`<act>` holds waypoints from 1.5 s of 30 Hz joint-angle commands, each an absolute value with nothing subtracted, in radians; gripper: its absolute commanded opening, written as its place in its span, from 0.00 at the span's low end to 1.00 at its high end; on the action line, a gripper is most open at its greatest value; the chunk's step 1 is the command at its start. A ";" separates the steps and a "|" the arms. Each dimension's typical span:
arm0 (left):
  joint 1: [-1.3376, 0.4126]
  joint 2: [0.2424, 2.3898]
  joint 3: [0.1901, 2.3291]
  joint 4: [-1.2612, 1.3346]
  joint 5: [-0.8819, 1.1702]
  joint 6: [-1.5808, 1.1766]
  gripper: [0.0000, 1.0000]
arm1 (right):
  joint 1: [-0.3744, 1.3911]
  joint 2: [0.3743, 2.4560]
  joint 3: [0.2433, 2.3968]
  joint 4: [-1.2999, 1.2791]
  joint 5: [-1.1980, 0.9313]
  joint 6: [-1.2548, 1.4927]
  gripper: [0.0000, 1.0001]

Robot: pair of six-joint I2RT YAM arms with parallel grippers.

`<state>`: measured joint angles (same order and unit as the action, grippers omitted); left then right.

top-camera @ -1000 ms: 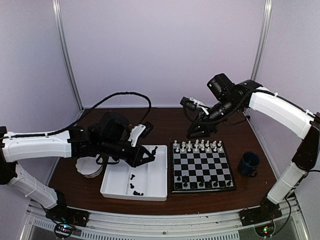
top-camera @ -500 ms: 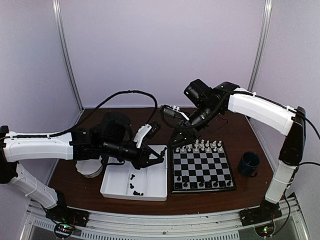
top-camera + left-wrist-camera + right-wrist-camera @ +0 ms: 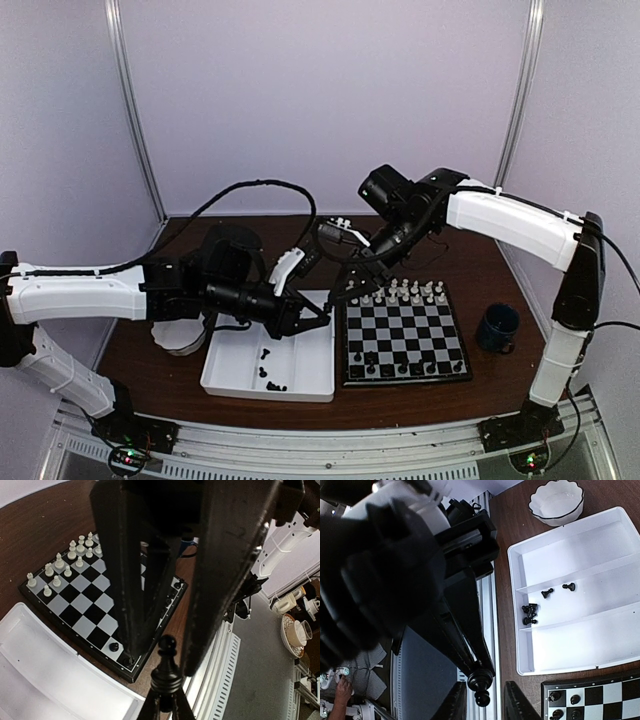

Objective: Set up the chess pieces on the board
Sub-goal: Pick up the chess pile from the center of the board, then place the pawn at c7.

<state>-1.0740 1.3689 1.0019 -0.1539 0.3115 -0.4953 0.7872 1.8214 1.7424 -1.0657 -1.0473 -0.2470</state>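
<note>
My left gripper [image 3: 165, 707] is shut on a black chess piece [image 3: 166, 669], holding it by its base in the air between the white tray and the board [image 3: 405, 335]. My right gripper [image 3: 485, 703] is open. Its fingers [image 3: 456, 703] stand on either side of that piece [image 3: 480, 682], with a gap showing on both sides. In the top view the two grippers meet at the board's far-left corner. White chess pieces [image 3: 395, 293] fill the board's two far rows. Black ones [image 3: 400, 368] stand along its near edge. More black pieces [image 3: 530, 614] lie loose in the tray.
The white divided tray [image 3: 240, 365] sits left of the board, under the left arm. A white scalloped bowl [image 3: 556, 500] stands beyond the tray at the far left. A dark blue mug [image 3: 497, 327] stands right of the board. The table's metal front rail [image 3: 235, 680] runs below the grippers.
My right arm has swung left and down from above the board's far edge to the left gripper, and its jaws have narrowed around the held piece. The left gripper edged right.
</note>
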 commanded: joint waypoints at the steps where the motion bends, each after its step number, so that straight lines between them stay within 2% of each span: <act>1: -1.080 1.369 0.989 -0.100 0.324 -0.492 0.00 | 0.791 1.827 1.769 -1.057 -1.077 -0.240 0.22; 8: -1.079 1.370 0.982 -0.104 0.311 -0.494 0.00 | 0.790 1.817 1.767 -1.065 -1.067 -0.257 0.08; 14: -1.080 1.357 0.957 -0.123 0.283 -0.492 0.00 | 0.779 1.764 1.749 -1.109 -0.923 -0.345 0.04; 19: -1.080 1.315 0.919 -0.158 0.243 -0.495 0.00 | 0.768 1.683 1.637 -1.090 -0.738 -0.443 0.04; 28: -1.078 1.248 0.879 -0.219 0.124 -0.495 0.00 | 0.815 1.586 1.289 -0.860 -0.360 -0.568 0.05; 35: -1.078 1.244 0.885 -0.239 0.108 -0.498 0.00 | 0.840 1.624 1.177 -0.776 -0.271 -0.590 0.05; 45: -1.078 1.253 0.889 -0.242 0.098 -0.504 0.00 | 0.844 1.677 1.126 -0.731 -0.259 -0.594 0.06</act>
<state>-1.0748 1.2613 0.8875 -0.2569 0.1104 -0.4973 0.8368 1.6505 1.1393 -0.7708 -0.2901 -0.5812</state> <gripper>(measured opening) 0.060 0.055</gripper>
